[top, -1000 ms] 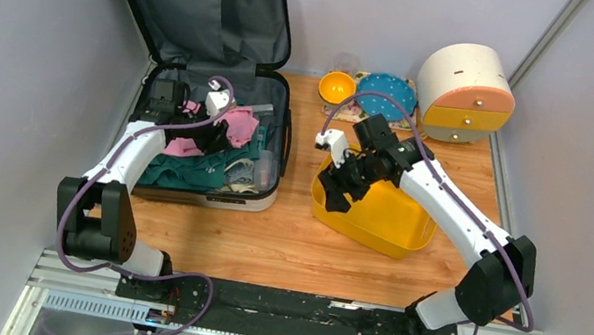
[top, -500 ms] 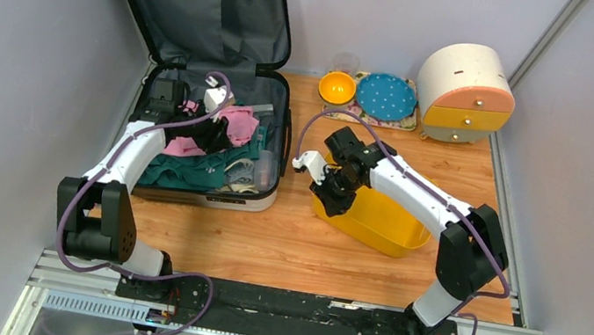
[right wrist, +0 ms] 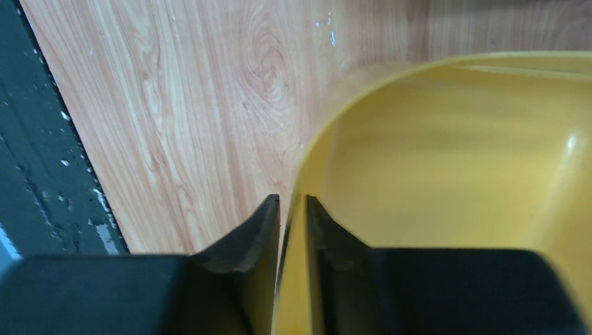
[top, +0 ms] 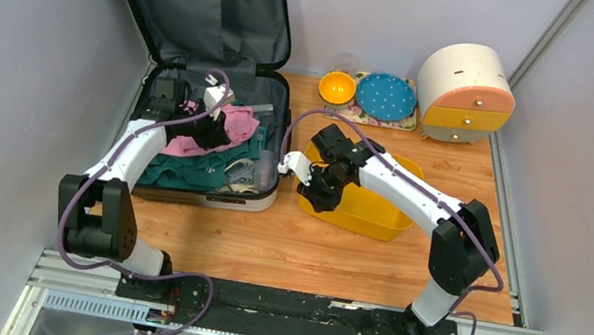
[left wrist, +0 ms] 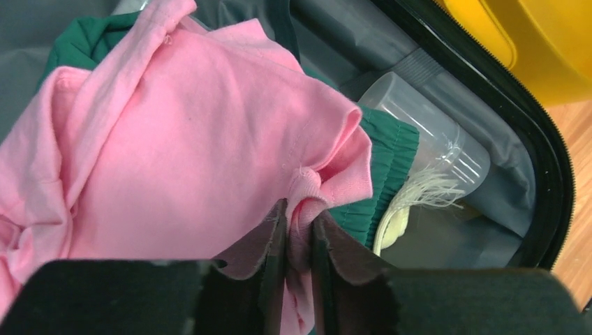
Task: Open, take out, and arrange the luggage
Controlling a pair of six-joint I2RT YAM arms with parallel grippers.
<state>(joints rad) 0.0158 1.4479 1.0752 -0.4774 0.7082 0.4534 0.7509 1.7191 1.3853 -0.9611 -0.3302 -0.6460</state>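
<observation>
Yellow bin (top: 367, 219) is sliding left toward the luggage (top: 211, 4), right gripper (right wrist: 292, 204) clamping its rim and dragging, while left gripper (left wrist: 299, 213) is pinching the pink shirt (left wrist: 174, 139) inside the luggage, lying open at the table's (top: 264, 247) left, so unloading is likely starting.

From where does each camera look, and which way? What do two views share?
Top external: above and behind the bases, looking down at the table; left arm, right arm show.
Left wrist: behind the left gripper, facing into the luggage; fingers pinch the pink shirt.
Right wrist: behind the right gripper, facing down at the yellow bin; fingers clamp its rim.
Shared: yellow bin, all three.
</observation>
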